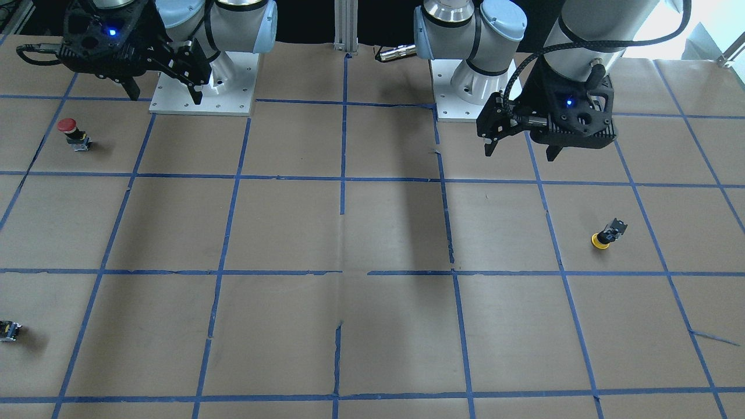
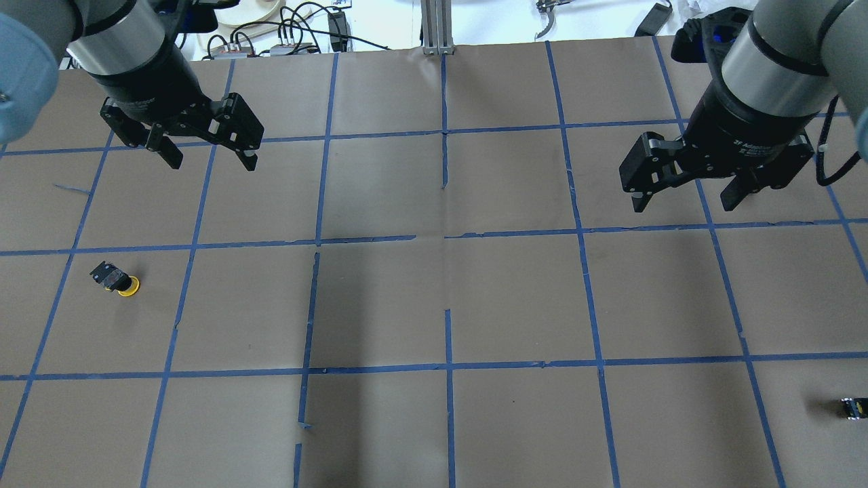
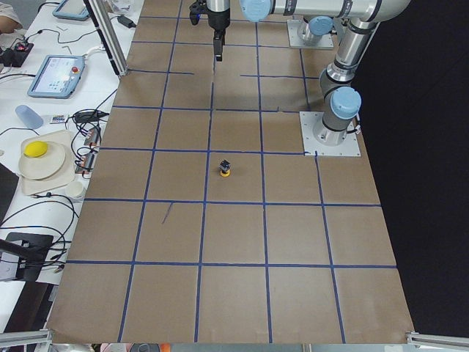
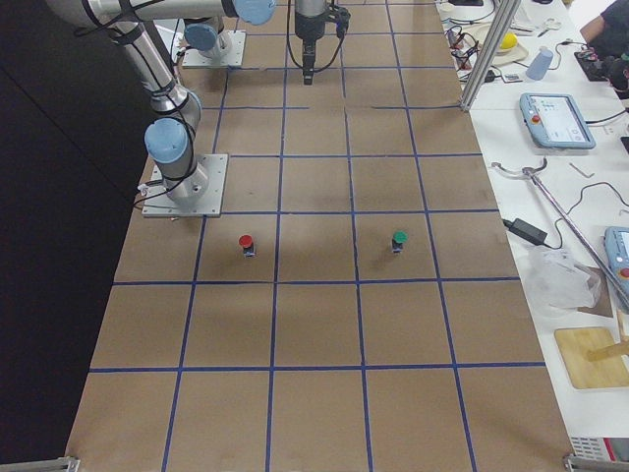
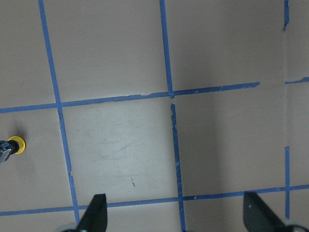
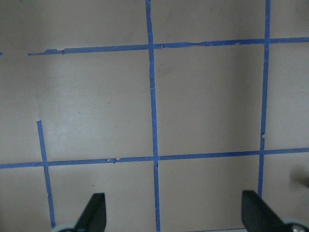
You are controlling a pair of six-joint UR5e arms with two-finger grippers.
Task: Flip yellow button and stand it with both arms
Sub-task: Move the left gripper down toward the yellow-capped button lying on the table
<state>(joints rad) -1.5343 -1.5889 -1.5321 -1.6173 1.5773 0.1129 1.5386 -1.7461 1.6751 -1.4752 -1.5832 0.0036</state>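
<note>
Left tool [image 2: 213, 163] spread wide and empty, right tool [image 2: 685, 204] likewise, yellow button [image 2: 116, 280] cap-down, body cropped in left wrist view

The left wrist view's edge cuts off the black-and-grey body of the yellow-capped push-button [image 5: 14, 145], and the overhead view's right edge clips a tiny black-and-yellow block [image 2: 854, 408].

Matt brown paper covers the bench [image 1: 291, 227], gridded with blue tape [image 1: 342, 178]. The yellow button [image 2: 116, 280] has a smooth plastic cap. The left tool [image 2: 212, 161] and right tool [image 2: 683, 203] look matt black plastic.
</note>
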